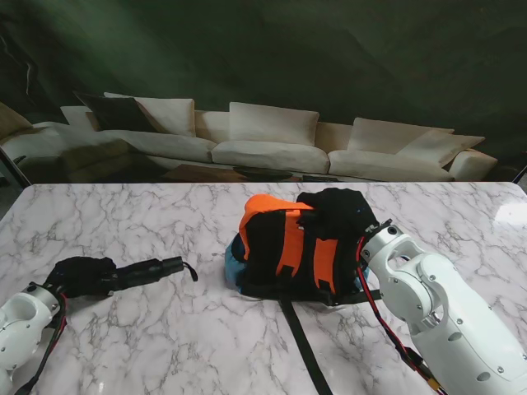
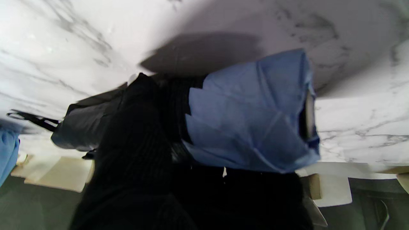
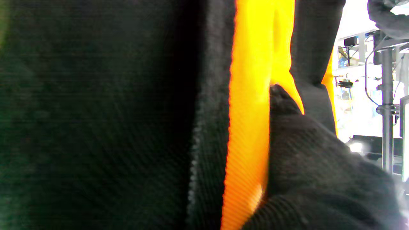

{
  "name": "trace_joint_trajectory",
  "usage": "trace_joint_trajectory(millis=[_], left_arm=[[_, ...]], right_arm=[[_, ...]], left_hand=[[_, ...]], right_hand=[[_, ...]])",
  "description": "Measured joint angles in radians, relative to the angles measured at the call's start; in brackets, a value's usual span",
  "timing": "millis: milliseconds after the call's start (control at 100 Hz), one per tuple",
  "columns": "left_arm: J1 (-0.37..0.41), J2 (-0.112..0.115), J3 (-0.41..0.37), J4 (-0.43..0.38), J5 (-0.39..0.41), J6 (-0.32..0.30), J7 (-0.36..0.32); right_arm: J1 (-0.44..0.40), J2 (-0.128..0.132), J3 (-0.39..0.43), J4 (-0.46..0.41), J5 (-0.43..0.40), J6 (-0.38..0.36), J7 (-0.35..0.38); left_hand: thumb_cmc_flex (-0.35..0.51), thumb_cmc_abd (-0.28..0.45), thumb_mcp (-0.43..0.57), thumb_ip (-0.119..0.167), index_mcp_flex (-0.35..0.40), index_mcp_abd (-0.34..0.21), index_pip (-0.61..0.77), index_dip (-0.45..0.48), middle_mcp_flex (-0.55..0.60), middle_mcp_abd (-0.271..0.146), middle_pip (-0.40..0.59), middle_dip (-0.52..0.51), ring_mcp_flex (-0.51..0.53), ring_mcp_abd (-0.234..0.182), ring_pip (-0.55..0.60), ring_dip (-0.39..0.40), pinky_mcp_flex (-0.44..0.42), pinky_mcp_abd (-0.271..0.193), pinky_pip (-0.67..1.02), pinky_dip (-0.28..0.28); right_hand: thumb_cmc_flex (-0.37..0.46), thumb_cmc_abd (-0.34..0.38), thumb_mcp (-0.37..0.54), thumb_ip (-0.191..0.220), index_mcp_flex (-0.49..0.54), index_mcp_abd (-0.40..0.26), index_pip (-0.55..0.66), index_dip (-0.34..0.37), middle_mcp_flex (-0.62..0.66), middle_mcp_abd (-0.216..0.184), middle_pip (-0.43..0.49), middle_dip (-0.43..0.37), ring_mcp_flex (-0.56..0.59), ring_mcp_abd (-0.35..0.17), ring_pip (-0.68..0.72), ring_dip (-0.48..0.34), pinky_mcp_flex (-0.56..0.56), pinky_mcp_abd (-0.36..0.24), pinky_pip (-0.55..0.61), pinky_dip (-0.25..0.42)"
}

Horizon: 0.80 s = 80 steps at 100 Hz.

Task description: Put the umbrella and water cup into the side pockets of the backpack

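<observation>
A white marble table (image 1: 165, 329) fills the stand view, with a cream sofa (image 1: 263, 144) against a dark wall beyond its far edge. Near the middle of the table, a little to the right, an orange and black backpack (image 1: 288, 247) lies with a long black strap (image 1: 305, 354) trailing toward me. The right hand (image 1: 342, 210), in a black glove, rests on the backpack's upper right side; its wrist camera shows gloved fingers (image 3: 303, 159) pressed against orange and black fabric, gripping a fold of the bag. A bit of light blue shows at the backpack's left edge, too small to identify. Well apart, on the left of the table, the left hand (image 1: 82, 276), also gloved, is closed around a folded umbrella (image 1: 152, 270) lying flat, its handle end pointing toward the backpack. The left wrist camera shows the umbrella's blue canopy folds (image 2: 252, 118) beside the glove.
</observation>
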Motion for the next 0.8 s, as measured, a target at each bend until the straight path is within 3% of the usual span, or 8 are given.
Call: trace_joint_trajectory(millis=[140,430,580,800], left_arm=[[0.008,-0.015,-0.030,0.006,-0.031,-0.017,0.043],[0.012,-0.028,-0.093,-0.019,-0.016,-0.071,0.125],[0.000,-0.040,-0.115,-0.026,-0.033,-0.125,0.238],[-0.016,-0.063,-0.141,-0.087,-0.121,-0.177,0.245]], right_arm=[[0.000,0.000,0.000,0.000,0.001,0.000,0.000],[0.003,0.000,-0.001,0.002,0.009,0.001,0.008],[0.003,0.000,0.000,0.002,0.009,0.006,0.009],[0.005,-0.001,0.002,0.003,0.013,0.012,0.017]], left_hand=[[0.000,-0.004,0.000,0.000,0.004,0.000,0.007,-0.014,0.009,0.000,0.011,0.000,0.011,0.001,0.018,0.015,0.010,0.001,0.003,0.000],[0.000,-0.011,0.000,0.000,0.005,0.000,0.016,-0.017,0.009,0.000,0.014,0.000,0.011,0.002,0.030,0.019,0.010,0.001,0.012,0.000],[0.000,-0.013,0.000,0.000,0.005,0.000,0.020,-0.017,0.009,0.000,0.014,0.000,0.011,0.002,0.032,0.024,0.010,0.001,0.013,0.000],[0.000,-0.014,0.000,0.000,0.005,0.000,0.024,-0.017,0.009,0.000,0.014,0.000,0.012,0.002,0.041,0.025,0.012,0.001,0.013,0.000]], right_hand=[[0.000,0.000,0.000,0.000,0.000,0.000,0.000,0.000,0.000,0.000,0.000,0.000,0.000,0.000,0.000,0.000,0.000,0.000,0.000,0.000],[0.002,0.000,0.000,0.000,0.000,0.000,0.000,0.000,0.000,0.000,0.000,0.000,0.000,0.000,-0.001,0.007,0.000,0.000,0.000,0.001],[0.002,0.000,0.000,0.000,0.000,0.000,-0.001,0.000,0.000,0.000,0.000,0.000,0.000,0.000,-0.004,0.007,-0.001,0.000,0.000,0.001],[0.002,0.001,0.000,0.000,0.000,0.000,-0.002,0.000,0.000,0.000,0.000,0.000,0.000,0.000,-0.009,0.007,-0.001,0.000,0.000,0.001]])
